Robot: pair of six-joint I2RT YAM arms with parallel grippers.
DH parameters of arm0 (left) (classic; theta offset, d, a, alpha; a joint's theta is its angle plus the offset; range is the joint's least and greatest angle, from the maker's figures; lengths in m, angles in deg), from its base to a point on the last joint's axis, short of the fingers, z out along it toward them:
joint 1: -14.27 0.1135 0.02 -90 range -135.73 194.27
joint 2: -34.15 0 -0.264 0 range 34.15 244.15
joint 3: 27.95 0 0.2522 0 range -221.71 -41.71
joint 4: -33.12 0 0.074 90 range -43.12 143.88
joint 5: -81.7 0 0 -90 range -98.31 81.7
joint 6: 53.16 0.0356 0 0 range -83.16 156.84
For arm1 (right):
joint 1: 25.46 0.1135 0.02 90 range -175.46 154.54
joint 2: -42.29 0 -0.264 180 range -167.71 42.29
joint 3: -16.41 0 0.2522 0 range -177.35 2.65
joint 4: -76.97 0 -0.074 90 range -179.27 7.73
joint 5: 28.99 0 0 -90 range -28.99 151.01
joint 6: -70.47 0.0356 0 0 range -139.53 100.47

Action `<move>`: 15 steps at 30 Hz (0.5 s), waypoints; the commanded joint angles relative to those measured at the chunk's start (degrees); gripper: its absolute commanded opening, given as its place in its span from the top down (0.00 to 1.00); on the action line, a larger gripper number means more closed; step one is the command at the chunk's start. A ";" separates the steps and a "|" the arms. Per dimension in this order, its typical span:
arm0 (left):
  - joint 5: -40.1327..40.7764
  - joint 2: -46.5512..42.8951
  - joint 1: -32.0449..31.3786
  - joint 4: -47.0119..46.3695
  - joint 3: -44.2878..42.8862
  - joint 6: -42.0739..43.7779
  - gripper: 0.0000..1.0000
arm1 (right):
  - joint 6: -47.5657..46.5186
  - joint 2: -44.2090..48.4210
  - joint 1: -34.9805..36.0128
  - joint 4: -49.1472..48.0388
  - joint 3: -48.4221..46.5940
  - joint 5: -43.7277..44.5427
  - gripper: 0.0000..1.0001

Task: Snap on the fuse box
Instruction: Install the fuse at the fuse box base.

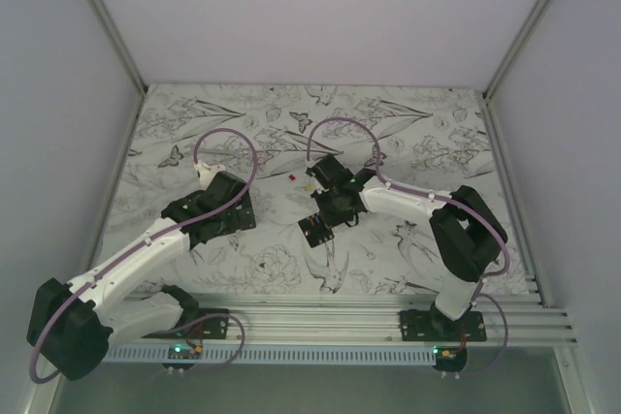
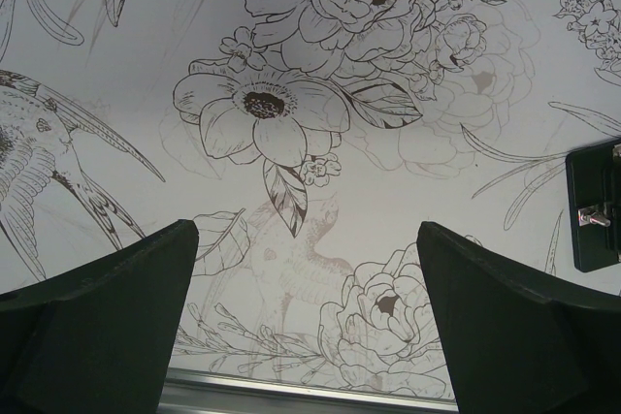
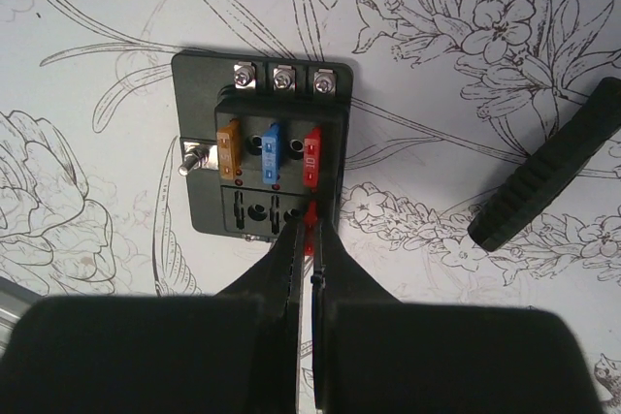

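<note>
The fuse box (image 3: 260, 167) is a flat black block lying on the flower-printed mat, with three screws along its far edge. Its upper row holds an orange, a blue and a red fuse. Two lower slots show empty. My right gripper (image 3: 310, 230) is shut on a small red fuse (image 3: 311, 212), held at the box's lower right slot and touching it. In the top view the box (image 1: 312, 232) lies mid-table under the right gripper (image 1: 325, 215). My left gripper (image 2: 306, 317) is open and empty above bare mat; the box's edge (image 2: 592, 206) shows at its right.
A black ribbed stick-like tool (image 3: 548, 167) lies to the right of the box. Tiny loose red (image 1: 291, 178) and yellow (image 1: 308, 184) fuse pieces lie beyond the box. An aluminium rail (image 1: 320, 322) runs along the near edge. Grey walls enclose the table.
</note>
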 commanded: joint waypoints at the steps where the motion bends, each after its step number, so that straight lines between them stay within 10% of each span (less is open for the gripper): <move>1: 0.76 0.11 0.44 2.21 -0.13 0.35 0.00 | -0.20 -1.22 -1.48 2.10 5.00 1.34 1.00; 15: 0.76 0.07 0.56 2.30 -0.13 0.22 0.00 | 0.06 -7.91 -0.95 4.23 1.84 3.08 1.00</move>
